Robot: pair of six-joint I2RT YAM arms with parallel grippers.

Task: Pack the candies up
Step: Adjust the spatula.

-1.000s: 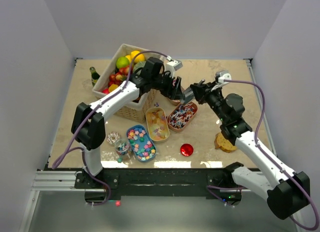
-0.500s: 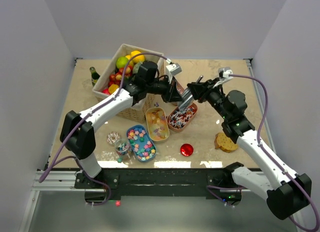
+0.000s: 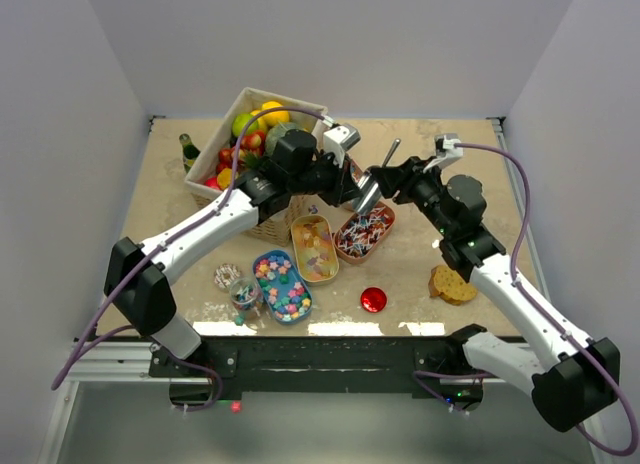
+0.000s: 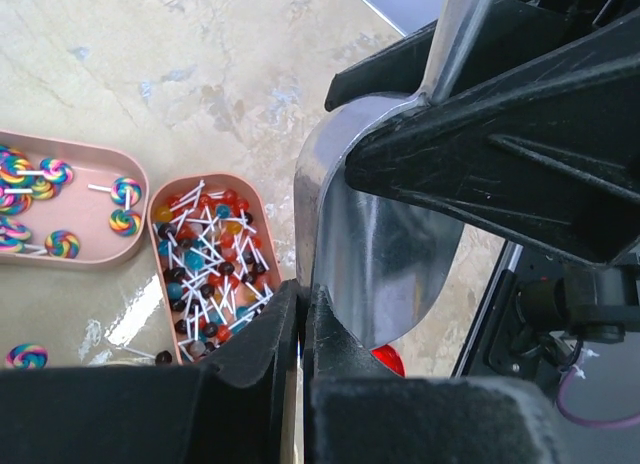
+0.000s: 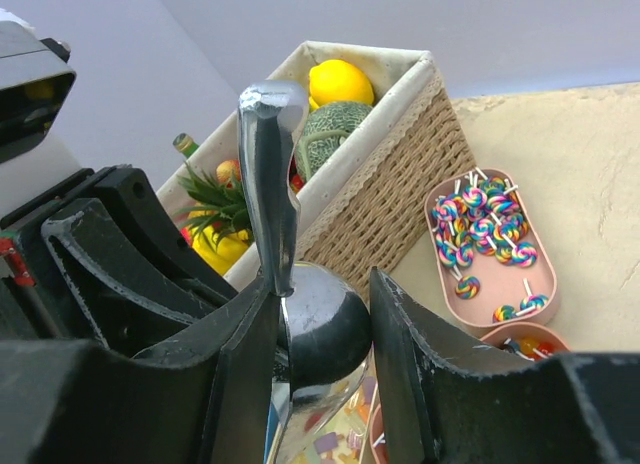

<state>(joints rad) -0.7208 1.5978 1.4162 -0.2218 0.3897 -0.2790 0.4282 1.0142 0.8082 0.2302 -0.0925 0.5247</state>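
A metal scoop [image 3: 368, 192] hangs in the air between both arms, above the candy trays. My left gripper [image 3: 352, 189] is shut on the scoop's thin rim [image 4: 318, 234]. My right gripper [image 3: 386, 178] is open, its fingers [image 5: 400, 324] standing either side of the scoop's round back [image 5: 325, 329] and handle [image 5: 270, 184]. The candies lie in oval trays below: pastel pieces in a blue tray [image 3: 282, 284], orange-yellow gummies in a yellow tray [image 3: 314, 248], small stick sweets in a pink tray [image 3: 364, 232] [image 4: 205, 269]. Swirl lollipops fill another pink tray [image 5: 490, 239] [image 4: 60, 214].
A wicker basket [image 3: 255, 219] of toy fruit stands at the back left, close behind the left arm, with a green bottle [image 3: 188, 150] beside it. A doughnut [image 3: 228, 276], a small jar [image 3: 245, 294], a red disc [image 3: 373, 299] and a cookie [image 3: 452, 284] lie near the front.
My left gripper reached the scoop and shut on its rim. My right gripper's jaws have widened around the scoop. The scoop has risen slightly and its handle points more upright.
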